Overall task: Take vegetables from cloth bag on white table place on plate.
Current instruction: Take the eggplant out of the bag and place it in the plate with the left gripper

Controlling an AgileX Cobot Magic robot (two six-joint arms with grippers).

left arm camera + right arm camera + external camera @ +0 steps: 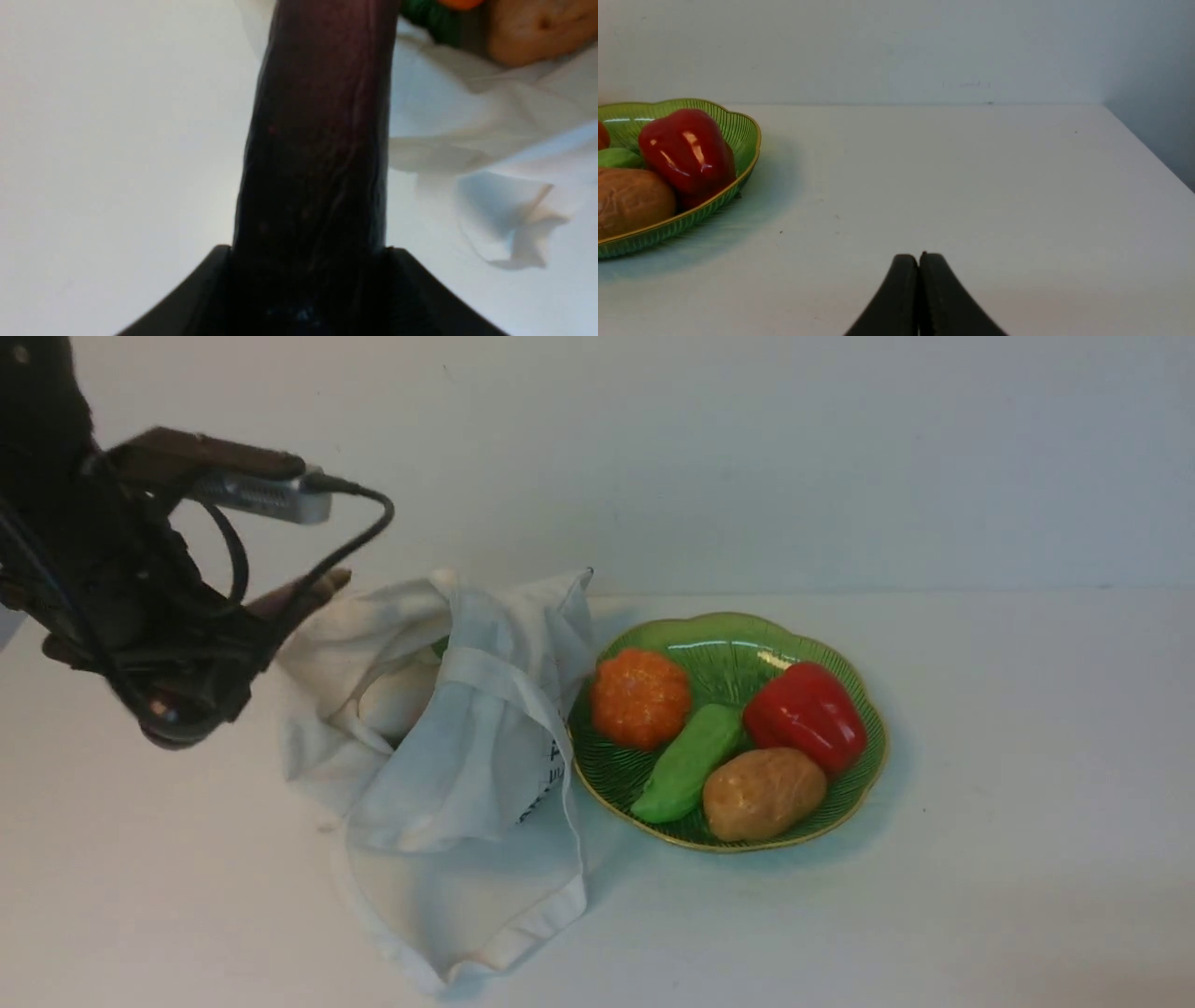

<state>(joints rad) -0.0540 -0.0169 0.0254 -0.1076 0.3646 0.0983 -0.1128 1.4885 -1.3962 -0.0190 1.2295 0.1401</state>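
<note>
Left gripper: we hold the dark eggplant [317,154] between the jaws of our left gripper [308,275], one finger against each side of it.
Right gripper: we have the jaws of our right gripper [920,261] pressed together, with nothing between them.
Eggplant: we have it up off the white table [980,803], to the left of the bag in the front view; our left wrist view shows its long, glossy, purple-black body.
Cloth bag: we see the off-white bag [495,756] slumped on the table just left of the plate, its mouth partly open and one strap lying toward us.
In the bag: we make out a white vegetable [397,700] and a bit of something green [440,647] behind the cloth.
Plate: we see the green plate [728,663] carrying an orange pumpkin [641,699], a green vegetable [688,763], a red pepper [805,717] and a brown potato [764,794].
Potato: we see it nearest us, touching the pepper.
</note>
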